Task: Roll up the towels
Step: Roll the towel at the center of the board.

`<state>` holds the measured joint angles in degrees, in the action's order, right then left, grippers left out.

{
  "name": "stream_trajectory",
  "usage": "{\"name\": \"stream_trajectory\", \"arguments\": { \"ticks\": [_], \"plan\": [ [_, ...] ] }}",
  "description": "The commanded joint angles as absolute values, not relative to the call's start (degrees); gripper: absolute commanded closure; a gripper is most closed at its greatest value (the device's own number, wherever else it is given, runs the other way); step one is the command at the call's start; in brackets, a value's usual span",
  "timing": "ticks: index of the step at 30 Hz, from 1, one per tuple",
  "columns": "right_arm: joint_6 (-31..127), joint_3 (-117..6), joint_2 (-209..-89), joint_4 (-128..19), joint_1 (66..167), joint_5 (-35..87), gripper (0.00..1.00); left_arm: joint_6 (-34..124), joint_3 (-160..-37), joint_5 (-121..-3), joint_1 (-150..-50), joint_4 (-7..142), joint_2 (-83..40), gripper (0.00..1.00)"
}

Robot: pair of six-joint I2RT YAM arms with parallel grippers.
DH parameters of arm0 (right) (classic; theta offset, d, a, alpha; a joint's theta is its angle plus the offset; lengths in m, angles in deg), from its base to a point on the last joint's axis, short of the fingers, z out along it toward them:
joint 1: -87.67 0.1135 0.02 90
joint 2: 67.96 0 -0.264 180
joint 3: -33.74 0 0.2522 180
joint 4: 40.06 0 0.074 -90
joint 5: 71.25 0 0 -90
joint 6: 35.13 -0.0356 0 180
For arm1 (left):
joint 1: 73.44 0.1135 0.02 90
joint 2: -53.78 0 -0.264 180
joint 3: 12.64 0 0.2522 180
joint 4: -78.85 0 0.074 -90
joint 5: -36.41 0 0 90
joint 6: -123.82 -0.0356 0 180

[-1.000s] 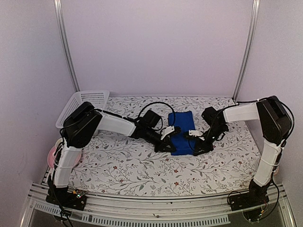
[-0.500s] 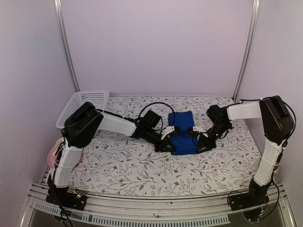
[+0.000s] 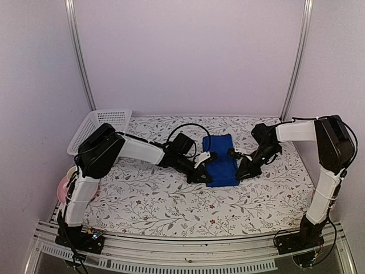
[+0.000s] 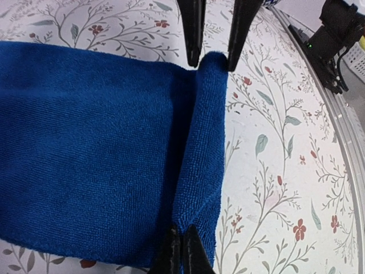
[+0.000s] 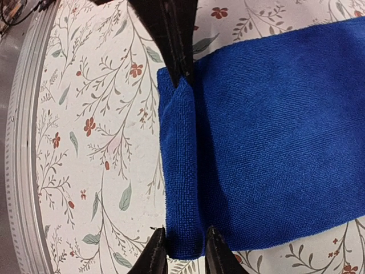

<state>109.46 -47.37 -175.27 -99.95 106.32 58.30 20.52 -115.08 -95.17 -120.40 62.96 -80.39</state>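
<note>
The surface (image 3: 159,200) is covered by a white cloth printed with leafy sprigs and small red flowers. It sits in a booth of plain pale lilac walls (image 3: 188,57), with a slanted metal post (image 3: 80,57) at each far corner. A ribbed metal rail (image 3: 171,251) runs along the near edge, where both arm bases are bolted. A white perforated plastic basket (image 3: 100,123) rests at the far left corner. A round pink object (image 3: 61,189) shows at the left edge, mostly hidden behind the left arm.

The long royal-blue cloth towel (image 3: 222,160) lies flat a little right of the middle, running lengthwise from near the far edge toward the centre of the surface. Its near end is turned over on itself into a narrow doubled band across the towel's width.

The left end effector (image 4: 179,245) reaches in from the left, low over the surface. Its two black fingers are pressed together on the left end of that band, and the fabric rises to a small peak at the pinch.

The right end effector (image 5: 182,251) comes in from the right and meets the opposite end of the band. Its fingers stand a little apart, one on each side of the doubled fabric and closing on it. The two end effectors face each other across the towel's near end, with the band stretched straight between them.
</note>
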Motion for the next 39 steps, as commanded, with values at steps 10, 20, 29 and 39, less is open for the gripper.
{"name": "stream_trajectory", "arguments": {
  "ticks": [10,20,29,39],
  "plan": [
    [104.62,-51.39,-179.91,-100.28,104.48,57.82,0.94,22.12,-113.73,-90.71,-119.09,66.37,-79.95,1.0],
    [100.75,-50.4,-181.48,-95.41,104.46,51.77,0.96,22.19,-112.72,-87.72,-119.0,67.39,-79.43,0.94],
    [99.92,-50.22,-182.72,-94.26,104.46,50.9,0.96,18.84,-114.54,-89.18,-118.92,61.46,-79.07,0.65],
    [99.96,-50.15,-182.91,-94.41,104.46,50.96,0.96,18.67,-106.11,-81.72,-118.96,68.05,-69.17,0.33]
  ]
}}
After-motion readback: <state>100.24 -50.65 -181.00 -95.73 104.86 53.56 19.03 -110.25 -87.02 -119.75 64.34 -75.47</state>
